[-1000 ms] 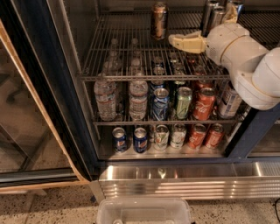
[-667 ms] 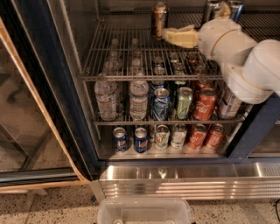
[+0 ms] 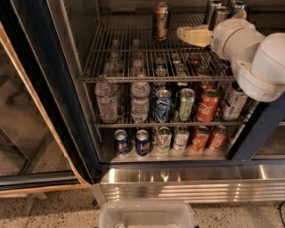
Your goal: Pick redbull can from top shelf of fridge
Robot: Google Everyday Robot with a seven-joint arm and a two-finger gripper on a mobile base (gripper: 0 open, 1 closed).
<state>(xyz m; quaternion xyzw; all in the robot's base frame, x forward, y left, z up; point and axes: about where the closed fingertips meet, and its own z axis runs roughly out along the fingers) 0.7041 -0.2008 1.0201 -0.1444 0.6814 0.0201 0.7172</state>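
The fridge [image 3: 35, 89] stands open with its dark blue frame. Its top shelf [image 3: 120, 53] is a grey wire rack. Three slim silver-and-blue redbull cans stand at its back right: one [image 3: 212, 10], a second [image 3: 220, 17] beside it, and a third [image 3: 239, 8] partly hidden behind my arm. A wider brown-gold can [image 3: 160, 21] stands at the back middle. My gripper [image 3: 183, 34] hangs just above the top shelf, pointing to the back of the fridge, between the brown-gold can and the redbull cans, a little in front of them. It holds nothing.
Lower racks carry water bottles [image 3: 107, 100] and several soda cans [image 3: 207, 104]. The glass door [image 3: 26, 116] is swung open at the left. A ribbed steel base panel [image 3: 187, 187] runs below, and a clear plastic bin [image 3: 147, 214] sits on the floor in front.
My gripper swung left toward the brown-gold can, then drew back right and slightly up. The cans have not moved.
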